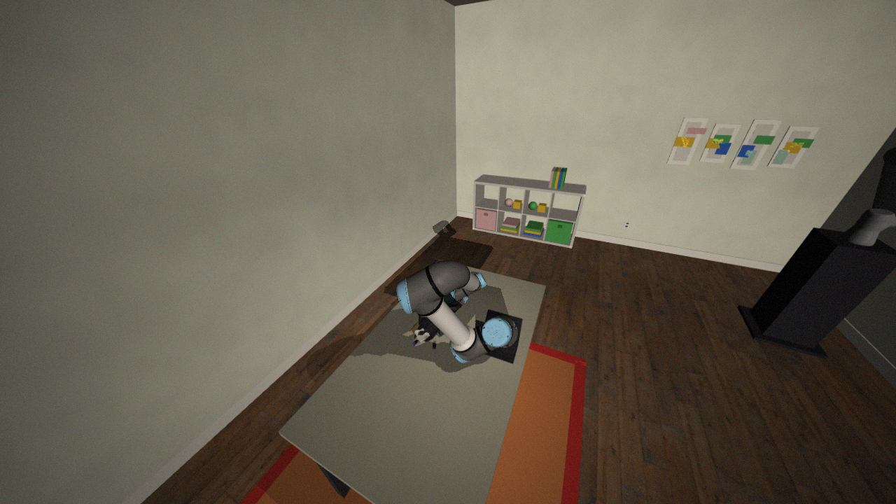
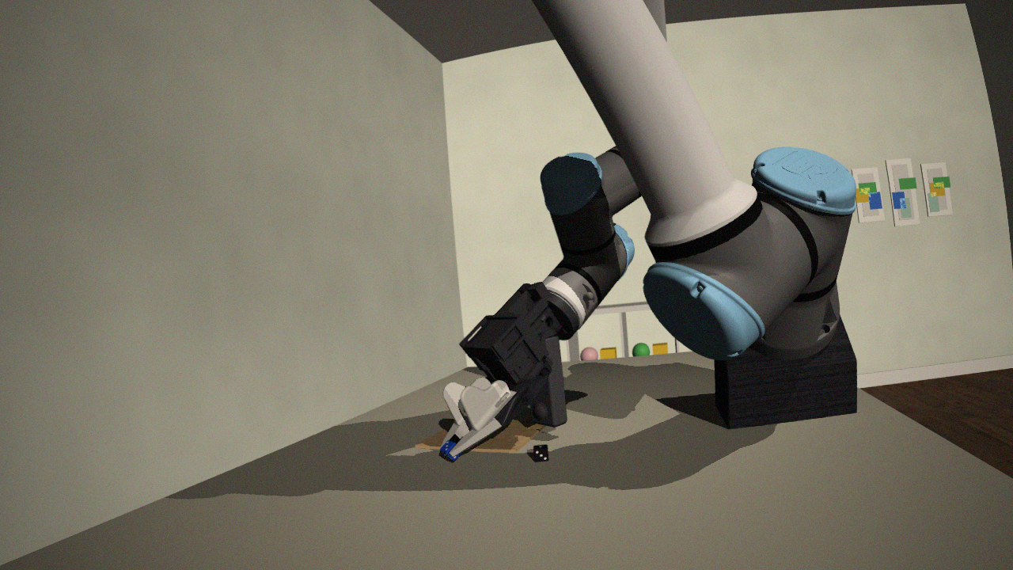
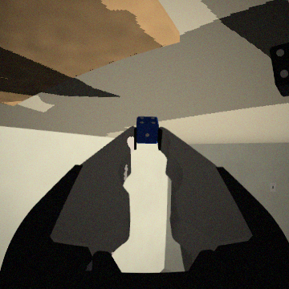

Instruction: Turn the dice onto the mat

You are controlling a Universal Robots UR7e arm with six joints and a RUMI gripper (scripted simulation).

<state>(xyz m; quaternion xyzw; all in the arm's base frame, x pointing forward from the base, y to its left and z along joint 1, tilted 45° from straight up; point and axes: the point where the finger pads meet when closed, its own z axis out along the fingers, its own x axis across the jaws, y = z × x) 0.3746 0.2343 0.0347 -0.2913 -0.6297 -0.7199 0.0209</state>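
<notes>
My gripper (image 2: 449, 447) (image 3: 146, 128) is tilted steeply and shut on the blue die (image 2: 448, 451) (image 3: 147, 129). The blue die is at the tips, tilted, low over the table just off the mat's front left edge; whether it touches the table I cannot tell. The wooden mat (image 2: 506, 448) (image 3: 100, 52) lies behind and below the gripper. The black die (image 2: 540, 453) (image 3: 281, 72) sits on the table just off the mat's front right corner. The green die is not seen in any view; the gripper hides part of the mat.
The grey table top (image 1: 400, 414) (image 2: 495, 524) carries the arm's black base block (image 2: 784, 389) on the right, behind the black die. A wall (image 2: 212, 212) runs along the table's left side. The arm's shadow covers the mat area.
</notes>
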